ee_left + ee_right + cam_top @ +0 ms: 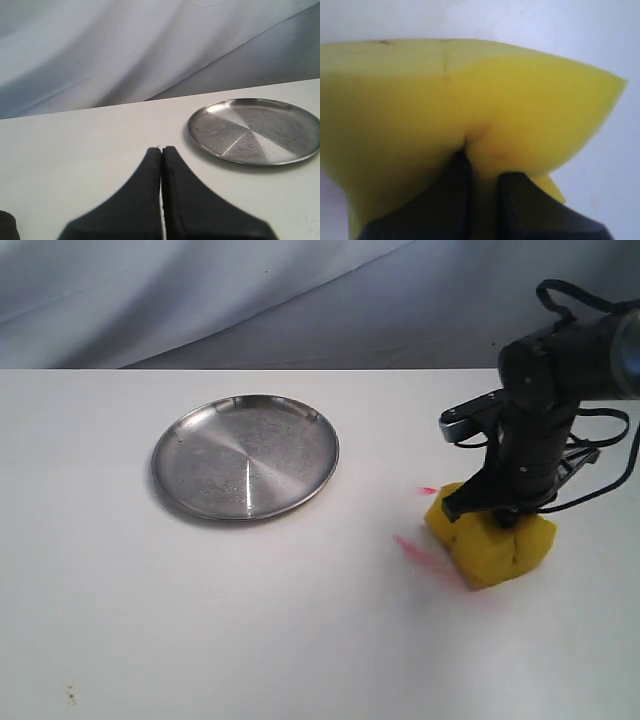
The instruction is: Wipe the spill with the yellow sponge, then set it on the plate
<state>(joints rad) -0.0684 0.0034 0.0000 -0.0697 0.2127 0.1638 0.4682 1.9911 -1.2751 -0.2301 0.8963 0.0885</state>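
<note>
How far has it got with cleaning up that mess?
Picking up is done: the right pincer grips the yellow sponge. Wiping is in hand: the sponge presses the table beside pink-red streaks of the spill. Still to do: finishing the wipe and setting the sponge on the empty plate.

We note: plate (246,456) — shiny silver metal, finely scuffed; yellow sponge (492,546) — matt foam, dented; table (200,620) smooth, matt white; backdrop (200,290) draped cloth.
</note>
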